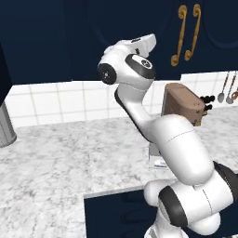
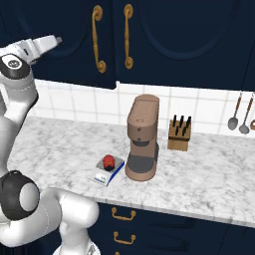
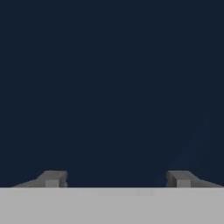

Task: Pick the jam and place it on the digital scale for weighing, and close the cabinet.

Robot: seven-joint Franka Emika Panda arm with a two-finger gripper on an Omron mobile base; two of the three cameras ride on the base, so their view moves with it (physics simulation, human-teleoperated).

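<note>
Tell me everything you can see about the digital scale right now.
The digital scale is a small, flat, square device with a grey top plate and a white front edge; a small dark patch on that edge may be its display. It lies level on the marbled counter, close beside the brown coffee machine, whether touching is unclear. The jam, a small red jar, stands upright on its plate.

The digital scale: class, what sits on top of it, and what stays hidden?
The jam sits on the digital scale, beside the coffee machine. The plate beneath the jar is covered.
</note>
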